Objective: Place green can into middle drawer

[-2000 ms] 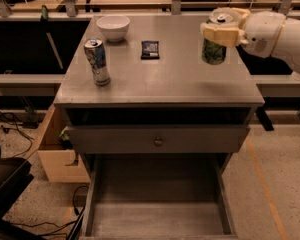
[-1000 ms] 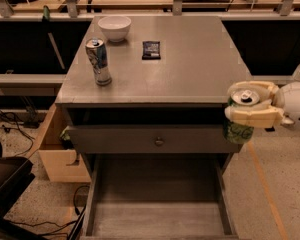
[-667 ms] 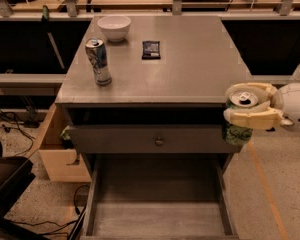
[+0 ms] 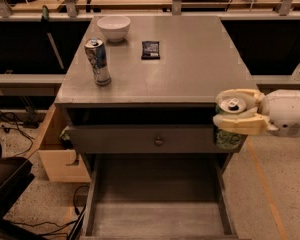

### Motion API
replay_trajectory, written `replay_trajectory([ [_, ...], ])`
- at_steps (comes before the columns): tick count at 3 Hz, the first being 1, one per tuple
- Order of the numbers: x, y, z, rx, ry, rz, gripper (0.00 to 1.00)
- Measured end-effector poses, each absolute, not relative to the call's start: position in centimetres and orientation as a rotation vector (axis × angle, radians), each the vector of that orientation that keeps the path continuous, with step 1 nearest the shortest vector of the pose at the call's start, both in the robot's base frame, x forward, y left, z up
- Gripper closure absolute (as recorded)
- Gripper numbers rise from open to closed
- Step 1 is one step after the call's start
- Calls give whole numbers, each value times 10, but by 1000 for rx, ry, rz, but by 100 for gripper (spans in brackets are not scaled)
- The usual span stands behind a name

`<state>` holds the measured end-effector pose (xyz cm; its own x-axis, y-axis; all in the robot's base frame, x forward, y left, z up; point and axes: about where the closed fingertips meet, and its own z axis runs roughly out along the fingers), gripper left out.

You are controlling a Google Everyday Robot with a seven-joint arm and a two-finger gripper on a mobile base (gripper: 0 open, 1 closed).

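My gripper [image 4: 234, 111] is at the right of the cabinet, level with its front edge, shut on the green can [image 4: 228, 134]. The can is upright, its silver top with pull tab showing between the cream fingers [image 4: 237, 124]. It hangs in front of the right end of the knobbed drawer front. Below it the middle drawer [image 4: 157, 219] stands pulled out, wide and grey with a bare floor. The can is above the drawer's right wall, clear of the floor.
On the cabinet top [image 4: 190, 69] stand a taller blue-and-silver can [image 4: 98, 61], a white bowl [image 4: 114, 27] and a small dark packet [image 4: 150, 49]. A closed drawer with a round knob [image 4: 159, 141] sits above the open one. A wooden box [image 4: 57, 156] is on the floor at left.
The gripper carried the can from above the cabinet top's right rear down past its front right corner. Over the last second it has shifted slightly left and held its height.
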<state>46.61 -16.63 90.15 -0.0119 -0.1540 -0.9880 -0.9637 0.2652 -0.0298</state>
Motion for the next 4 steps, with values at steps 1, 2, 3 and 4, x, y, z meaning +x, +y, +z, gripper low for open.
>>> replay_trajectory([
  [1, 462, -139, 861, -1089, 1404, 947, 100],
  [2, 450, -103, 804, -1111, 1373, 982, 100],
  [3, 440, -71, 746, -1180, 1325, 1041, 100],
  [4, 439, -48, 695, -1206, 1290, 1104, 100],
])
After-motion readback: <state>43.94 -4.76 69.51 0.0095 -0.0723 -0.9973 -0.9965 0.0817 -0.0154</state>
